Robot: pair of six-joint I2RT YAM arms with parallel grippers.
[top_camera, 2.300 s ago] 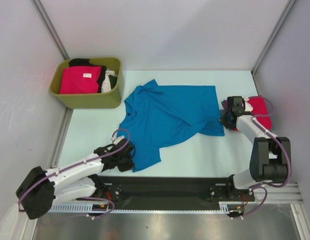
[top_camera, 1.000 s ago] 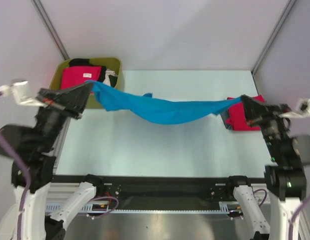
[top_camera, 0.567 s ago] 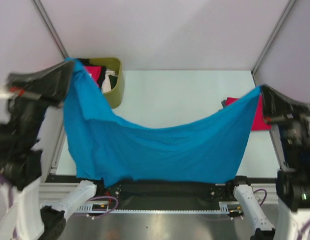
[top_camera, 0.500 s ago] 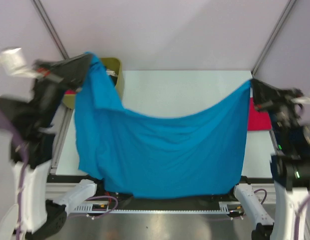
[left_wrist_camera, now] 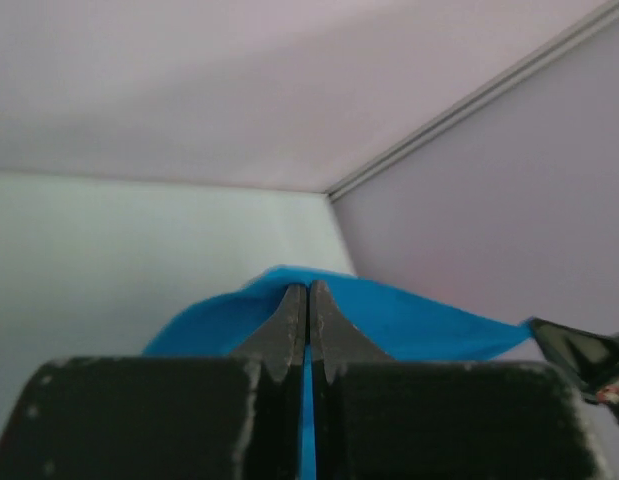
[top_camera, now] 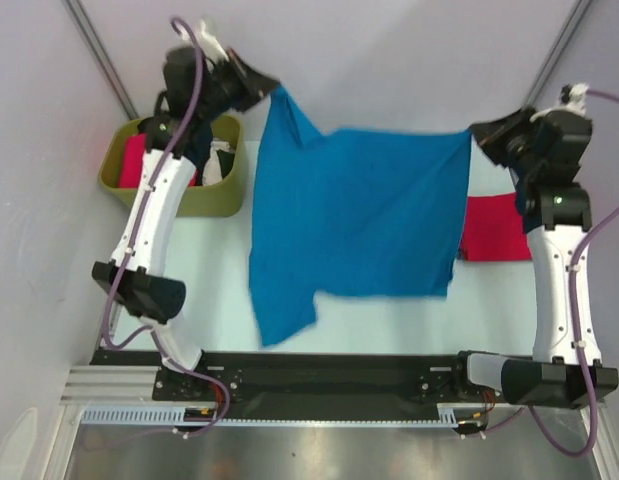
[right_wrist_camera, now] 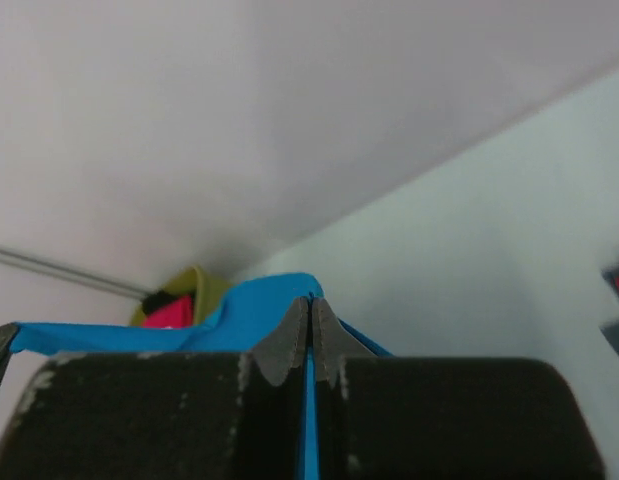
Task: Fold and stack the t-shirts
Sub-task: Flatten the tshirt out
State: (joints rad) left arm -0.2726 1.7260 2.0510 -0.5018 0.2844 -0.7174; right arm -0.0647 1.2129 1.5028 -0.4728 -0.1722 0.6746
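Blue t-shirt (top_camera: 359, 215) swung back, overlapping red t-shirt (top_camera: 499, 228)

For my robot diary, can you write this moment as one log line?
left gripper: shut on blue t-shirt | right gripper: same shirt | blue t-shirt: stretched between both | red t-shirt: on table

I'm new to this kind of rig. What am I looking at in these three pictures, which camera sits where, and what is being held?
These are two robot arms bolted at the near edge of a table. The wide picture comes from a fixed camera above and behind them. The other two come from a camera on each wrist, looking along its own fingers. The left gripper and the right gripper are each shut on an upper corner of the bright blue t-shirt, which hangs spread out between them. A folded red t-shirt lies on the right. An olive-green tub at the back left holds other shirts.
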